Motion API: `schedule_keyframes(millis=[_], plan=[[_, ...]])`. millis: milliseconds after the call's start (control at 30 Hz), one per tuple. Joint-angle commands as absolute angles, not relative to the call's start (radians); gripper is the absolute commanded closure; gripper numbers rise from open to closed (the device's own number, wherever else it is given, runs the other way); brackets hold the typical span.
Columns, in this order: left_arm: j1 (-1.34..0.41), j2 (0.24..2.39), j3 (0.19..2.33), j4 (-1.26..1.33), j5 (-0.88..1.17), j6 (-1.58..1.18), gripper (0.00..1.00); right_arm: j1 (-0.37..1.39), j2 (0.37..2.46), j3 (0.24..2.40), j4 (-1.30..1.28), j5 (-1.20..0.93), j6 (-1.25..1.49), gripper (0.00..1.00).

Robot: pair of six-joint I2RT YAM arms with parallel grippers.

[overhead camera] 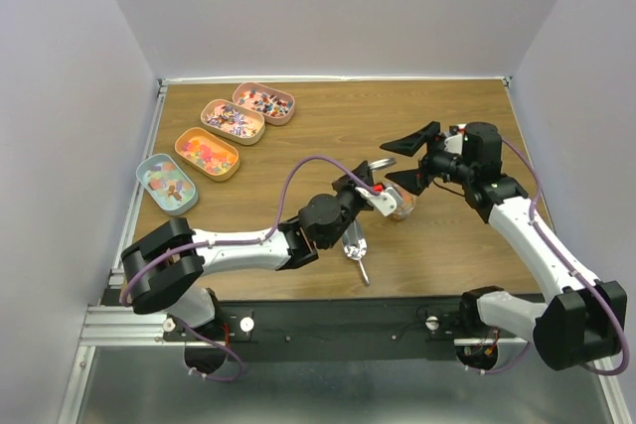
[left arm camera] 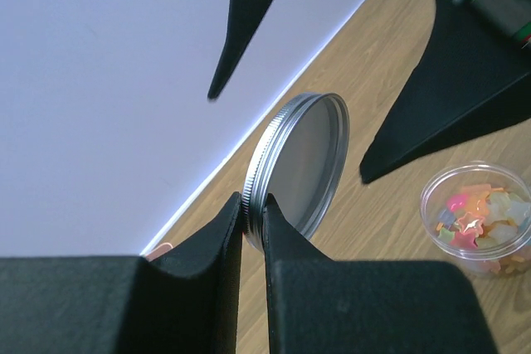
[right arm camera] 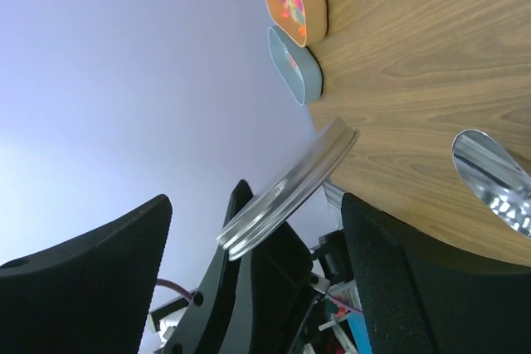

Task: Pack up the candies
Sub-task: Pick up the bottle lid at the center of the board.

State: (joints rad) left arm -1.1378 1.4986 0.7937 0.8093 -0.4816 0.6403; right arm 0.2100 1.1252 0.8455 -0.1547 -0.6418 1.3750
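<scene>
The left hand (left arm camera: 253,215) is pinched narrow on the rim of a round silver lid (left arm camera: 303,167), its two black fingers (left arm camera: 207,275) pressing either side of the threaded edge. The lid is held on edge above the table (overhead camera: 328,121), tilted, with its hollow side towards the right arm. The right hand (overhead camera: 390,161) stands wide open and holds nothing. One of its fingers is on each side of the lid, and neither touches it in any view.

Just beside the left hand, a small clear jar (left arm camera: 477,217) sits upright and uncovered on the wood. It is partly filled with candies (left arm camera: 471,220) in pink, yellow, orange and pale green, some of them star-shaped. The jar is apart from the lid and from both hands.

A silver metal scoop (overhead camera: 355,245) lies on the table nearer the arms' bases, close to the left forearm, its bowl facing up. Whether anything lies in the bowl cannot be told.

Well apart from all this, in the far left corner, four oval tins (overhead camera: 207,153) form a slanting row along the table's edge. The nearest is blue, the next orange, and the last two pink. All are open, and each carries a loose heap of mixed candies. Plain pale walls (overhead camera: 328,7) close in the table on three sides.
</scene>
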Motion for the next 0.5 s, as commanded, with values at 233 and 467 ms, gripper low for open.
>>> schedule_keyframes(millis=[233, 467], plan=[[-1.184, 1.539, 0.764, 0.931, -0.592, 0.732, 1.0, 0.272, 1.178, 0.822, -0.098, -0.571, 1.437, 0.4], [-1.2, 1.543, 0.753, 0.931, -0.598, 0.733, 1.0, 0.273, 1.196, 0.818, -0.097, -0.565, 1.44, 0.67]])
